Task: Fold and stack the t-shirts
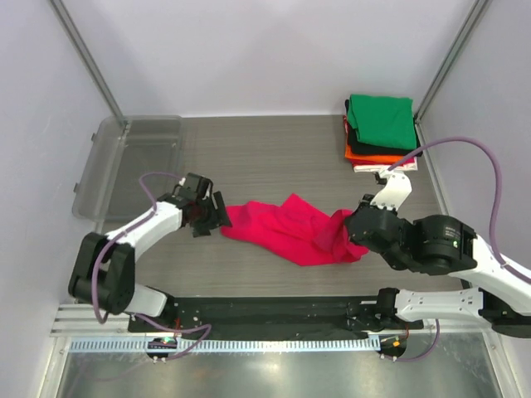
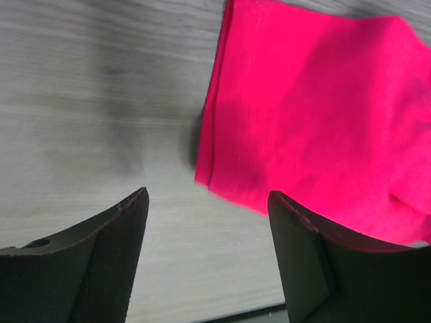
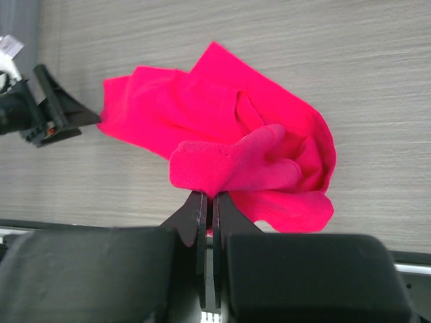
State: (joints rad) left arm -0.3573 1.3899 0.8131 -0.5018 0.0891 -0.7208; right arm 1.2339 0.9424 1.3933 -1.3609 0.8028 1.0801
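- Top external: the crimson-pink t-shirt [image 1: 290,228] lies crumpled mid-table [image 1: 249,149], between the two arms. The folded stack [image 1: 380,131], green on top, sits at the far right corner.
- Left wrist: the left gripper [image 2: 207,198] is released, jaws spread wide beside the shirt's hemmed edge, holding nothing.
- Right wrist: the right gripper [image 3: 210,199] is clenched on a bunched fold at the shirt's right side.

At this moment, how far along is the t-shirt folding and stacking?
Done: a folded stack, green on top, at far right. In hand: the right gripper pinches the crumpled pink t-shirt; the left gripper stands open at its other edge. Left: folding and stacking it.
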